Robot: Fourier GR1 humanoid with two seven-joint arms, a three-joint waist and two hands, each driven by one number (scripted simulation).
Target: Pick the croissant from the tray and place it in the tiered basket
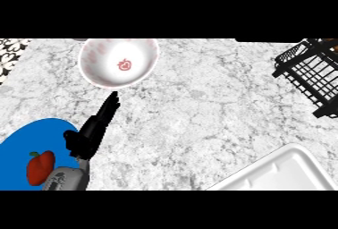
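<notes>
Croissant is partly to be seen in the black basket at the upper right edge. The white tray (280,172) sits at lower right with the black wire basket (314,71) beyond it; the left hand (92,129), fingers straight and empty, rests far across the worktop (198,116). The right hand is out of view.

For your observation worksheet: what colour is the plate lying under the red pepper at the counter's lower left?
The plate is bright blue, seen in the head view.

Grey left forearm (67,179), black left hand (89,134) with slim black fingers (109,105).
</notes>
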